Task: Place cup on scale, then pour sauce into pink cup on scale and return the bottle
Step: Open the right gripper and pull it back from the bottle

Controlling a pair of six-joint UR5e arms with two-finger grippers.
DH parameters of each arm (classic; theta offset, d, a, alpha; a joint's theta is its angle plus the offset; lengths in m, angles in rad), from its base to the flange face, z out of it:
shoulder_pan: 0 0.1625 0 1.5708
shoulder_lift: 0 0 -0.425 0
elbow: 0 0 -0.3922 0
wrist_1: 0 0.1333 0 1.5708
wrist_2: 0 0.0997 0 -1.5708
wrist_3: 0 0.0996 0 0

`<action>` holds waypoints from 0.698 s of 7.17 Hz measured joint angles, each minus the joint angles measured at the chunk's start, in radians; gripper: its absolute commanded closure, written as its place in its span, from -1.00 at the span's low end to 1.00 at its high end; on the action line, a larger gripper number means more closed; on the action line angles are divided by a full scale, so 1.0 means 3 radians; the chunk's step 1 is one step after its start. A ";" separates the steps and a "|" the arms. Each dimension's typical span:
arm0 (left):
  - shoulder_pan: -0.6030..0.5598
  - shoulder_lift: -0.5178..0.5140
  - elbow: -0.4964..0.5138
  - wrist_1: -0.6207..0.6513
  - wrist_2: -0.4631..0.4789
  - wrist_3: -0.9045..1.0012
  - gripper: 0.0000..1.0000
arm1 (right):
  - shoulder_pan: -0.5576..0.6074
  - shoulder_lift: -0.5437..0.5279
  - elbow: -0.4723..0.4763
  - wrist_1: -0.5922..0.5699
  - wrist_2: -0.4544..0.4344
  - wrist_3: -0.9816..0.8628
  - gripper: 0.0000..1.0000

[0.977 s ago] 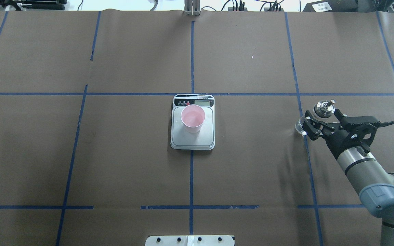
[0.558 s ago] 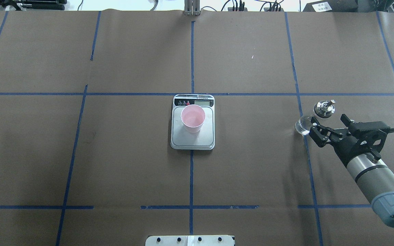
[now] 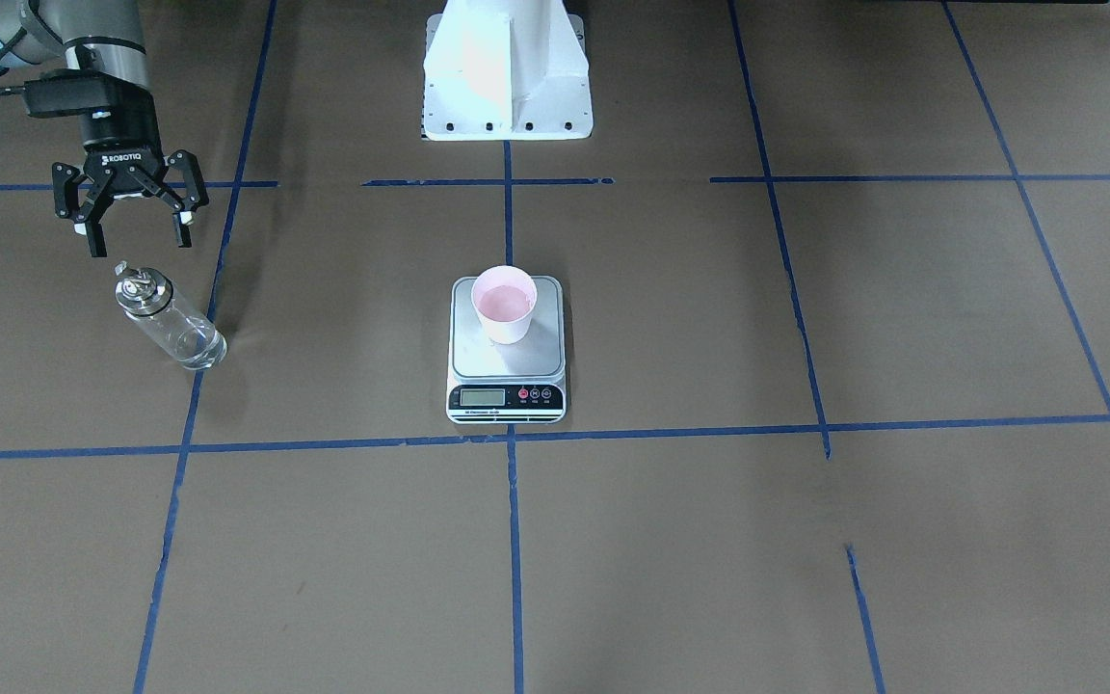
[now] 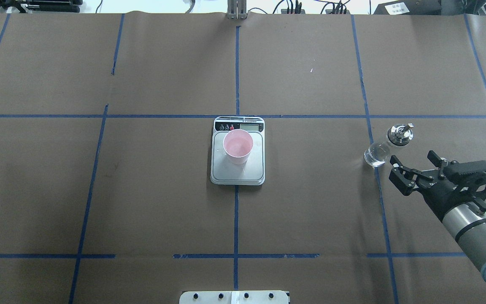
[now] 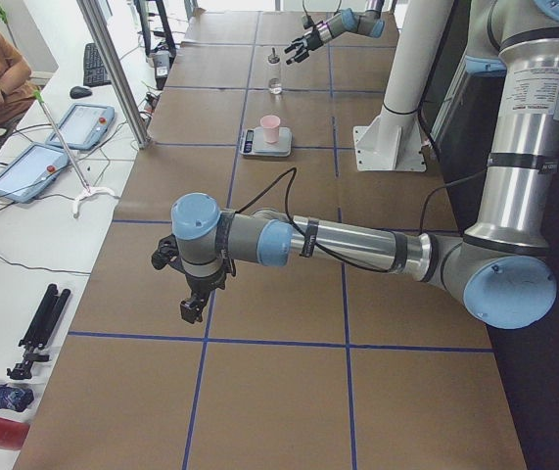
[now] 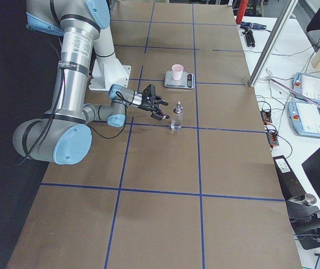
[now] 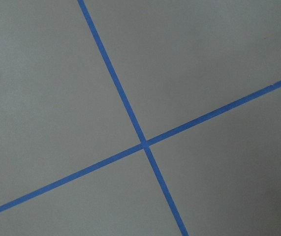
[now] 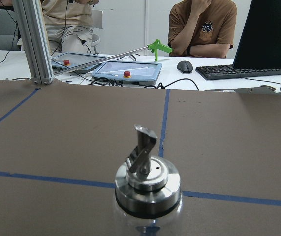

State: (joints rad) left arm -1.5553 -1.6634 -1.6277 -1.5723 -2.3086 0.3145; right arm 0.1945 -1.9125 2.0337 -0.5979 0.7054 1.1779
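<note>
Right now my right end effector (image 4: pixel 411 157) has its fingers spread apart and grips nothing; it hangs just beside the bottle (image 4: pixel 386 144), on the robot's side of it, not touching. That bottle stands upright on the table (image 4: pixel 310 211), on a blue tape line (image 4: pixel 382 211) well to the robot's right, with a little clear sauce (image 3: pixel 197 349) at its bottom. My cup (image 4: pixel 238 146) sits upright on the scale (image 4: pixel 237 175) at mid-table. My left end effector (image 5: pixel 193 305) is apart
</note>
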 measured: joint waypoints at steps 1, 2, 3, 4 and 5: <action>0.0000 0.0007 -0.0011 0.0000 0.0000 0.0000 -1.00 | -0.0036 -0.0096 0.0123 0.0001 -0.0011 0.0000 -1.00; 0.0000 0.0010 -0.0016 0.0000 0.0000 0.0000 -1.00 | -0.0051 -0.0172 0.0260 -0.0001 -0.0015 0.0001 -1.00; 0.0000 0.0011 -0.0018 0.0000 0.0000 0.0000 -1.00 | -0.0051 -0.0241 0.0410 -0.0006 -0.0014 -0.0005 -1.00; 0.0001 0.0012 -0.0018 0.0000 0.0000 0.0000 -1.00 | -0.0039 -0.0295 0.0544 -0.0014 -0.0009 -0.0026 -1.00; 0.0001 0.0012 -0.0017 0.0000 0.0000 0.0000 -1.00 | 0.0013 -0.0320 0.0637 -0.0021 0.0035 -0.0048 -1.00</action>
State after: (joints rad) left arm -1.5551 -1.6598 -1.6328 -1.5723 -2.3086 0.3145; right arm 0.1984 -2.0085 2.2249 -0.6042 0.7160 1.1634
